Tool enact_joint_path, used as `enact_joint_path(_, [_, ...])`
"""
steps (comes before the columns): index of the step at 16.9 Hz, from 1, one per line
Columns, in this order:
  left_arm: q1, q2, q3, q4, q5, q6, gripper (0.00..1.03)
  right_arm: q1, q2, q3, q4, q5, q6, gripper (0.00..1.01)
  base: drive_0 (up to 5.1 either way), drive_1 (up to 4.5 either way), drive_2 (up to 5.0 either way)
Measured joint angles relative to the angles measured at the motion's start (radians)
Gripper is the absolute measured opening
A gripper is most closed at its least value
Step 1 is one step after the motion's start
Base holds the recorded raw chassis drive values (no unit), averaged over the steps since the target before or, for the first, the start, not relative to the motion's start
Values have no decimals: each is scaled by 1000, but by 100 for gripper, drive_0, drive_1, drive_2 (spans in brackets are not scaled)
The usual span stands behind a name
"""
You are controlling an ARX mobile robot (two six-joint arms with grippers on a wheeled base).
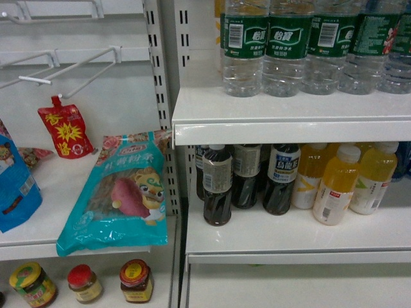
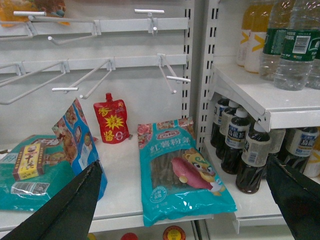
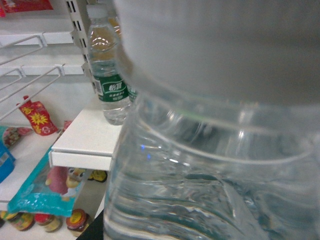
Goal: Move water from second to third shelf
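Right gripper, unseen, holds a water bottle (image 3: 210, 150); left gripper (image 2: 185, 200) idles wide by shelf (image 2: 270, 107).

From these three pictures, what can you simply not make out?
- Right gripper: the right wrist view is filled by a blurred water bottle, so its grasp cannot be clearly seen.
- Water bottles in the head view: caps cut off by the top edge.
- Left gripper: only dark fingertips show at the bottom corners.
- Jars on the lowest shelf: labels too small and blurred to read.
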Motion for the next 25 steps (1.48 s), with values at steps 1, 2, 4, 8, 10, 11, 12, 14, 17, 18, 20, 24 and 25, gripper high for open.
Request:
enact_joint_path(1, [0,0,0,0,0,0,98,7,84,32,65,17,-14,43,0,0,0])
enact_joint_path(2, [0,0,0,0,0,0,98,14,161,63,116,34,-20,43,0,0,0])
enact_joint_path(4, [0,0,0,0,0,0,98,34,314,134,185,61,-22,43,0,0,0])
enact_joint_path(8, [0,0,0,0,0,0,98,93,546,280,238,93,-20,43,0,0,0])
enact_joint_path(10, [0,0,0,0,0,0,98,111,646,360,236,130,-17,43,0,0,0])
enact_joint_path(11, [0,0,0,0,0,0,98,119,689,398,231,142,-14,43,0,0,0])
enact_joint_path(12, [0,0,0,0,0,0,98,126,729,433,229,163,-13,43,0,0,0])
enact_joint_path(14, [0,0,0,0,0,0,98,140,797,492,231,189,-13,43,0,0,0])
enact_joint_path(17, [0,0,0,0,0,0,98,158,872,565,222,212,-12,43,0,0,0])
enact_joint_path(18, [0,0,0,0,0,0,98,157,882,574,219,214,-12,43,0,0,0])
enact_joint_path(20, [0,0,0,0,0,0,98,158,900,591,215,219,-11,43,0,0,0])
enact_joint_path(24, [0,0,0,0,0,0,98,158,982,677,166,258,37,43,0,0,0])
enact_joint_path(25, [0,0,0,0,0,0,98,158,999,700,165,262,50,43,0,0,0])
